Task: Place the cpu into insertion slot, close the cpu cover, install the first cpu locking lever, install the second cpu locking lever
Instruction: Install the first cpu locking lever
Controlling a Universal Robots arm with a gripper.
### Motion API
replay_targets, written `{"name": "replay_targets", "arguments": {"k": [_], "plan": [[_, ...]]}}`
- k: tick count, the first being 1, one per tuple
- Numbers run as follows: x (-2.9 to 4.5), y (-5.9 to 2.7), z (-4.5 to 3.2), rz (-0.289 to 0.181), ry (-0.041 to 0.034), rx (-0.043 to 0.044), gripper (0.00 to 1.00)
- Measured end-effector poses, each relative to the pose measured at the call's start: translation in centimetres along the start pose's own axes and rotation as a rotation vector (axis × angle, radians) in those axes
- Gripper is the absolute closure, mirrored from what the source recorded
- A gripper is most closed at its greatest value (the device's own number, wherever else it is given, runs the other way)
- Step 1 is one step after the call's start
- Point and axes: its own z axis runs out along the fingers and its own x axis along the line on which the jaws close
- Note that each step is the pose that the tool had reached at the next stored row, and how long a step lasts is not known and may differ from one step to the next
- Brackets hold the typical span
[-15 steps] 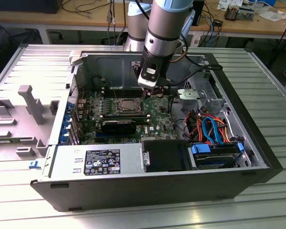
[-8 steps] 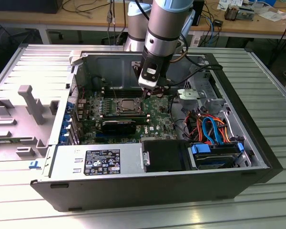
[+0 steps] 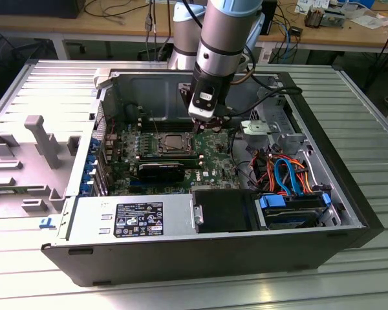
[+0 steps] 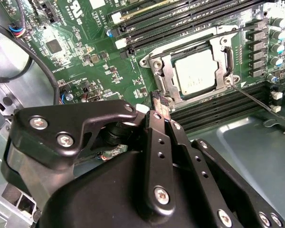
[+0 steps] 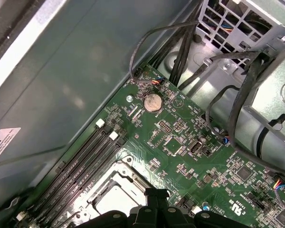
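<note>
The cpu point(image 4: 195, 74), a flat silver-grey square, lies in the insertion slot point(image 4: 150, 61) on the green motherboard. The cpu cover point(image 4: 168, 81), a silver frame, lies down around it. From the socket's corner a thin metal locking lever point(image 4: 251, 99) sticks out over the black memory slots. My gripper point(image 4: 159, 102) is shut with nothing in it, its tip just beside the socket's edge and above the board. In the exterior view the gripper point(image 3: 202, 126) hangs inside the open case, right of the cpu point(image 3: 175, 141). The first wrist view has the cpu point(image 5: 115, 202) close to the gripper point(image 5: 156, 194).
Long black memory slots point(image 4: 180, 21) run along both sides of the socket. Black cables point(image 5: 237, 95) and a drive cage point(image 3: 271, 129) crowd the exterior view's right. A power supply point(image 3: 132, 216) and a black fan shroud point(image 3: 223, 210) fill the case front. Case walls point(image 5: 76, 71) stand close.
</note>
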Motion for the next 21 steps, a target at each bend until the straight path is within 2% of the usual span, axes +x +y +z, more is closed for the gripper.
{"name": "replay_targets", "arguments": {"k": [21], "plan": [[0.0,0.0,0.0,-0.028,-0.0006,0.0034,0.89]]}}
